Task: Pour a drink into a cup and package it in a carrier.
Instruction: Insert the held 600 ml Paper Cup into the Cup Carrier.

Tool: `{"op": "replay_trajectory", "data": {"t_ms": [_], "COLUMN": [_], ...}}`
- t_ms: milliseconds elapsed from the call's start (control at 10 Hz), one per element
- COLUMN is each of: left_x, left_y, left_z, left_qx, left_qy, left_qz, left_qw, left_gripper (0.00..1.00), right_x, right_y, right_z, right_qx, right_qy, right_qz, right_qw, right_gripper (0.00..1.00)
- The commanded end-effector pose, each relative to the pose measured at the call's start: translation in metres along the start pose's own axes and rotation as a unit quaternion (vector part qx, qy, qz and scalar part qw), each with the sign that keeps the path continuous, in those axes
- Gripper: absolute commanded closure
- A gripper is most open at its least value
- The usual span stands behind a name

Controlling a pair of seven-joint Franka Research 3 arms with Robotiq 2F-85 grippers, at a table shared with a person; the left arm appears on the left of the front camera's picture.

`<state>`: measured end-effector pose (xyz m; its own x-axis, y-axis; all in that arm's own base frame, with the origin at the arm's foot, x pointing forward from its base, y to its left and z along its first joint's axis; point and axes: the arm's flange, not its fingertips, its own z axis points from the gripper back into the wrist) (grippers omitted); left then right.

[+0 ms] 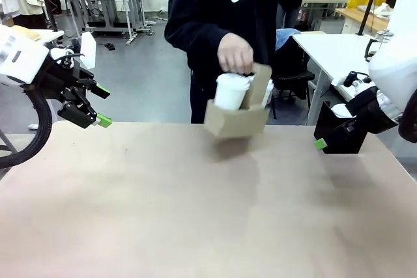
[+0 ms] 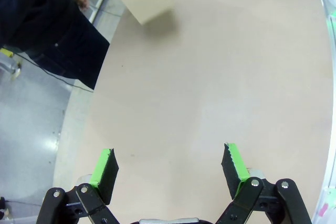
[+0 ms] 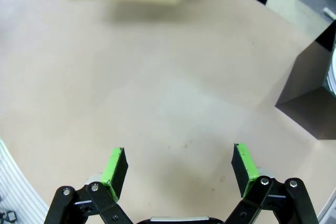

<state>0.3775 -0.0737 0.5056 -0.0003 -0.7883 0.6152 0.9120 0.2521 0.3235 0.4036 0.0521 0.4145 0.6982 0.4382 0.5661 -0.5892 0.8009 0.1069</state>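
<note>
1. The carrier (image 1: 236,116) is off the desk (image 1: 195,213), lifted by the person's hand (image 1: 235,53) on its handle panel. It hangs tilted, far ahead of the left pincer (image 1: 99,104) and far ahead of the right pincer (image 1: 320,144) too. If the handle slips or the tilt grows, the cup (image 1: 230,91) could slide out of its slot.

2. The cup sits in the slot nearer the left pincer, with what looks like a second white cup behind the panel. I cannot tell how firmly either is seated, nor whether the lid is pressed on. A loose lid plus a swing of the carrier would spill the drink.

3. Both pincers stand wide apart and hold nothing: left pads (image 2: 107,167) and right pads (image 3: 242,163) each hover over bare desk. Any reach toward the carrier now risks striking the person's hand.

4. The black box (image 1: 344,131) stands just beside the right pincer. A sideways move of that arm could knock it across the desk.

5. If the carrier is set down tilted, its edge could catch and tip it.
</note>
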Motion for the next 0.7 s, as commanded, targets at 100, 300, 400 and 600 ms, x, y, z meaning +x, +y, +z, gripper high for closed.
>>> {"op": "replay_trajectory", "data": {"t_ms": [100,300,400,600], "left_x": [0.0011,0.0011,0.0011,0.0011], "left_y": [-0.0012,-0.0012,-0.0012,-0.0012], "left_z": [0.0002,0.0002,0.0002,0.0002], "left_qx": [-0.002,-0.002,-0.002,-0.002], "left_qy": [-0.008,-0.008,-0.008,-0.008], "left_qz": [0.009,0.009,0.009,0.009], "left_qw": [1.0,1.0,1.0,1.0], "left_gripper": [0.0,0.0,0.0,0.0], "right_x": [0.0006,0.0006,0.0006,0.0006], "right_y": [0.0008,0.0008,0.0008,0.0008], "right_z": [-0.0001,-0.0001,-0.0001,-0.0001], "right_qx": [-0.001,-0.001,-0.001,-0.001], "right_qy": [0.0,0.0,0.0,0.0], "right_qz": [0.0,0.0,0.0,0.0], "right_qw": [1.0,1.0,1.0,1.0], "right_gripper": [0.0,0.0,0.0,0.0]}}
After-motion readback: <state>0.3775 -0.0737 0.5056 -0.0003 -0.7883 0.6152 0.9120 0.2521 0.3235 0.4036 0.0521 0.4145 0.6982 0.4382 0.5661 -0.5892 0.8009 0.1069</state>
